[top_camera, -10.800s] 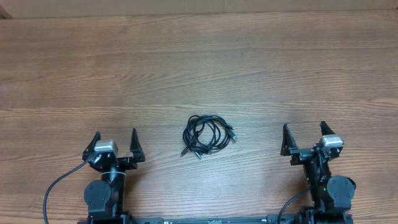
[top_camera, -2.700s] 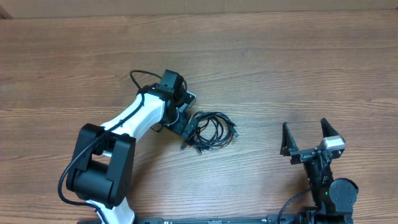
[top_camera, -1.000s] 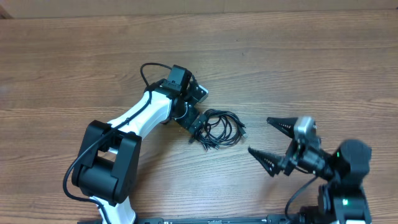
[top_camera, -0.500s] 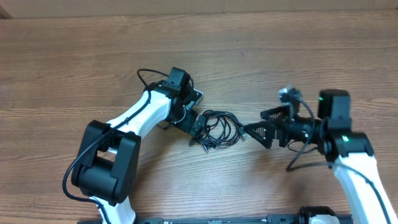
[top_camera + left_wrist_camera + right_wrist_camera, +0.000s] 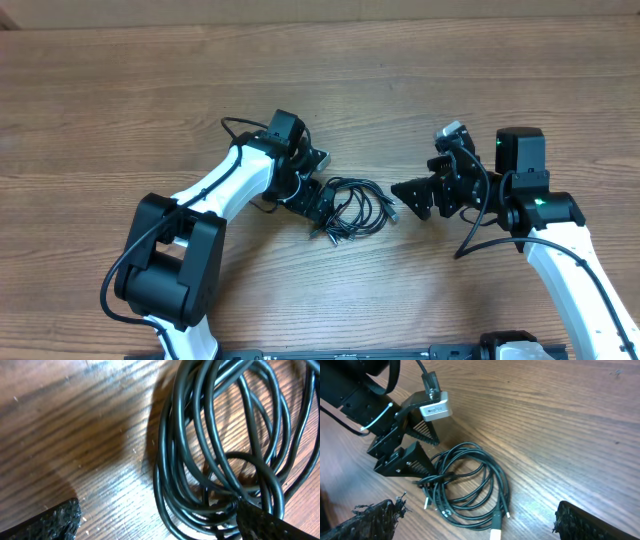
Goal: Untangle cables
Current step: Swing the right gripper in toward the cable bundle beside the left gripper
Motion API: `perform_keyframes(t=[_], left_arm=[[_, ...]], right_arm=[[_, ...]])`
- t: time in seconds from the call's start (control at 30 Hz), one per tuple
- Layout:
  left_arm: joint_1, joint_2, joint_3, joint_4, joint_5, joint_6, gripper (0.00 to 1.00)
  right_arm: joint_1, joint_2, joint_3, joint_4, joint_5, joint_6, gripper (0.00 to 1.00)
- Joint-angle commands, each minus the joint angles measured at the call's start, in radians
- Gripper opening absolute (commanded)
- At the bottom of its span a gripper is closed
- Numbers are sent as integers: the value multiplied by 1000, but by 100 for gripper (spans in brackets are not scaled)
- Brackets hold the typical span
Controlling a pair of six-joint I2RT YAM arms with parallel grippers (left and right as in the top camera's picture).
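Observation:
The cables [image 5: 352, 208] lie as one coiled black bundle on the wood table, small plugs sticking out at the lower left and right. My left gripper [image 5: 320, 183] is open at the bundle's left edge. In the left wrist view the coil [image 5: 175, 470] fills the space ahead of my left gripper [image 5: 160, 527], one finger beside the strands, nothing pinched. My right gripper [image 5: 415, 175] is open just right of the bundle, apart from it. In the right wrist view the cables [image 5: 497, 472] lie ahead of my right gripper [image 5: 480, 525], with the left gripper [image 5: 434, 457] behind them.
The wood table [image 5: 480, 80] stretches far behind the bundle. The left arm's own thick black wire [image 5: 235, 125] loops above its wrist. The right arm's wire [image 5: 478, 225] hangs below its wrist.
My right arm has lifted from its rest place at the front right and swung in beside the bundle's right edge. The left gripper has moved to the bundle's left edge.

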Motion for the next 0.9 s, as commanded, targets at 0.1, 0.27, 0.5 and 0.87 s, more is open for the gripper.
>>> perform_keyframes(t=[0.1, 0.27, 0.5, 0.87], left_arm=[[6, 12, 16, 53, 12, 18, 100], [6, 12, 16, 99, -26, 17, 100], [20, 12, 16, 69, -155, -231, 100], [31, 12, 16, 16, -161, -304, 100]], right_arm=[[5, -1, 36, -28, 6, -264, 100], [26, 19, 36, -115, -53, -595, 100], [80, 105, 36, -114, -56, -789, 100], [109, 264, 36, 63, -188, -818, 100]])
